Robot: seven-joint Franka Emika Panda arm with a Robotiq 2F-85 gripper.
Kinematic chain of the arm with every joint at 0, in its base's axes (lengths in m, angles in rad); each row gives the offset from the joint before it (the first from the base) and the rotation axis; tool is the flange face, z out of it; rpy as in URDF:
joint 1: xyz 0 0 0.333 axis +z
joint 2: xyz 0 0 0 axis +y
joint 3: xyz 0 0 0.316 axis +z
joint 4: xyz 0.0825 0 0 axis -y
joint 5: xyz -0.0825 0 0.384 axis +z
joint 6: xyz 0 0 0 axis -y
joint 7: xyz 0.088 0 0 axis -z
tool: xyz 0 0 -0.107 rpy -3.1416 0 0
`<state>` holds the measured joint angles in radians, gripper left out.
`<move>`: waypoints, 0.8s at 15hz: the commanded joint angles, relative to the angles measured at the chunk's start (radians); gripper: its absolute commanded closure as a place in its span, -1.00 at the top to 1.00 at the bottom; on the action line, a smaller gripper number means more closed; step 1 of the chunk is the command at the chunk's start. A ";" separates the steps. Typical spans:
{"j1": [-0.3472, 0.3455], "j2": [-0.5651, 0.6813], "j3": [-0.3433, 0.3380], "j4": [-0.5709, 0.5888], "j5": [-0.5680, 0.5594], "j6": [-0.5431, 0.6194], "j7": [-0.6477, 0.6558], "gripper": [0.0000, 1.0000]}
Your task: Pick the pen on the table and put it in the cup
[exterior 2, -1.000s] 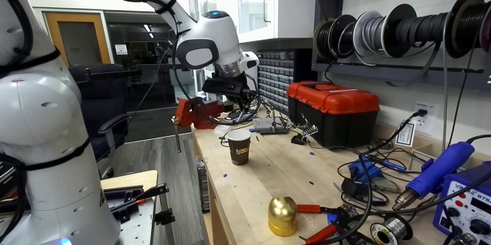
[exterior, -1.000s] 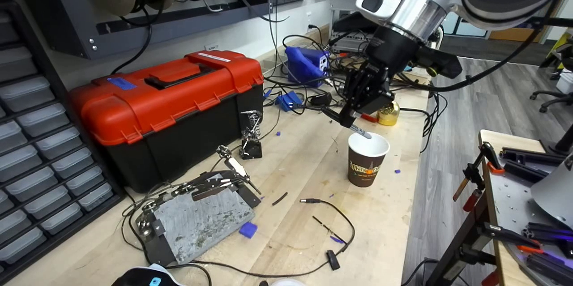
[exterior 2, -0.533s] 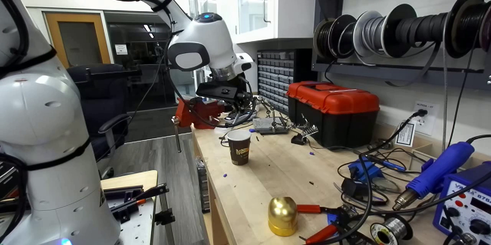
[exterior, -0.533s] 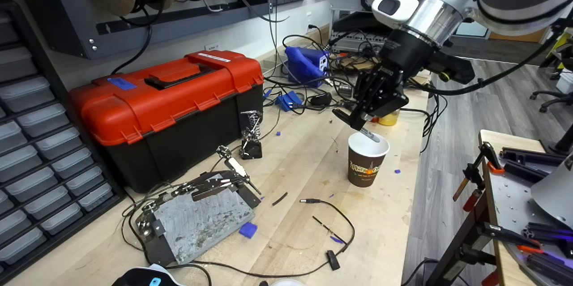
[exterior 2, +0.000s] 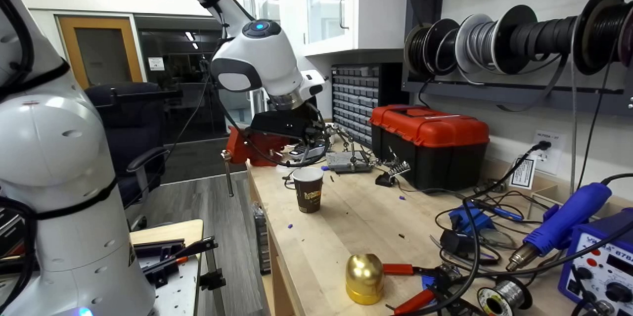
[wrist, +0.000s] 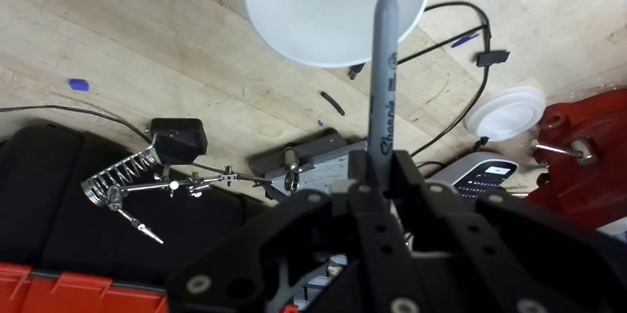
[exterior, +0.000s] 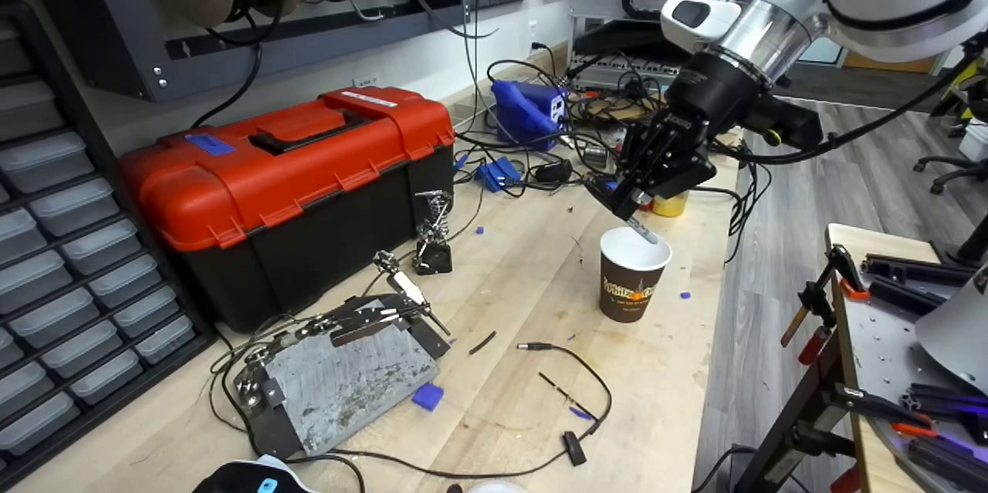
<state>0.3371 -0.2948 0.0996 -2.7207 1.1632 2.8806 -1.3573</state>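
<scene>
The pen is a grey marker with dark lettering, held tilted in my gripper. In the wrist view the pen sticks out from between the fingertips, which are shut on it. Its grey end lies over the mouth of the paper cup; whether it touches the cup is unclear. The cup stands upright on the table, white inside with a brown body. In an exterior view the cup stands below and in front of the gripper, and the pen is hidden there.
A red and black toolbox stands along the wall. A helping-hands stand, a black cable and blue bits lie on the table. A gold tip cleaner, red-handled pliers and a red vise are also there.
My gripper has moved right in an exterior view, carrying the pen; the pen's grey end has gone from the cup's back-left rim to over its mouth. The cup has not moved.
</scene>
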 commanded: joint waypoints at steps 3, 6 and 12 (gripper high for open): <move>0.019 -0.023 -0.052 -0.008 0.183 0.006 -0.235 -0.93; 0.013 -0.006 -0.066 0.007 0.269 -0.008 -0.332 -0.93; 0.003 0.028 -0.080 0.036 0.448 -0.046 -0.499 -0.93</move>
<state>0.3371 -0.2822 0.0431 -2.7090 1.5167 2.8696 -1.7491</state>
